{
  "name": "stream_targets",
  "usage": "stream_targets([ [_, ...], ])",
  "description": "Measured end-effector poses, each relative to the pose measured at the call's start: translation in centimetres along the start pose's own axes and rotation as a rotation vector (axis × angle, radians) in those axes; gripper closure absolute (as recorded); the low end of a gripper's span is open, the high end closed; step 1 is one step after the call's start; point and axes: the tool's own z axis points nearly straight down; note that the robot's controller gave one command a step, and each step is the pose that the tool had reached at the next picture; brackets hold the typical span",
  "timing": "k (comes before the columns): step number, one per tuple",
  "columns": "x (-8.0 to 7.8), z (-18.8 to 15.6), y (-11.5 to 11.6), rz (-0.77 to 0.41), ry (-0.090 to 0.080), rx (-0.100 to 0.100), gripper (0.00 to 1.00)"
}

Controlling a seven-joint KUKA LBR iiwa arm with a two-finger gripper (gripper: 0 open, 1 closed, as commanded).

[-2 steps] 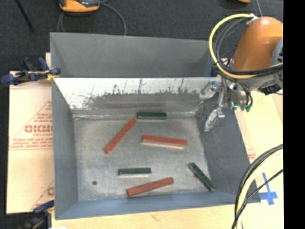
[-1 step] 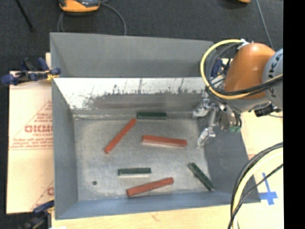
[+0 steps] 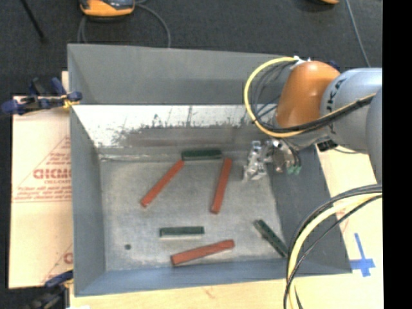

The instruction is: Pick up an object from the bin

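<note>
My gripper [image 3: 255, 167] hangs over the right part of the bin, near the back, with nothing visible between its fingers. Just to its left lies a red bar [image 3: 221, 185], running front to back, its far end close to the fingertips. A dark green bar [image 3: 201, 154] lies flat along the back wall, left of the gripper. Toward the front right, a second dark green bar [image 3: 270, 237] lies slanted against the bin's right slope.
A long red bar [image 3: 162, 183] lies diagonally in the left middle. A short dark green bar [image 3: 181, 232] and a red bar [image 3: 202, 252] lie near the front wall. The arm with its orange cover and looped cables reaches in from the right.
</note>
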Motion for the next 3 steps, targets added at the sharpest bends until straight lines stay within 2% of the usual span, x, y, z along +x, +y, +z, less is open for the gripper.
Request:
stream_targets([
  [1,-0.2,0.2,0.1,-0.001,-0.016,0.001,0.0],
  [2,-0.1,0.2,0.1,-0.002,-0.015,0.001,0.0],
  [3,0.0,-0.2,2.0,-0.126,0.0,0.001,0.0],
])
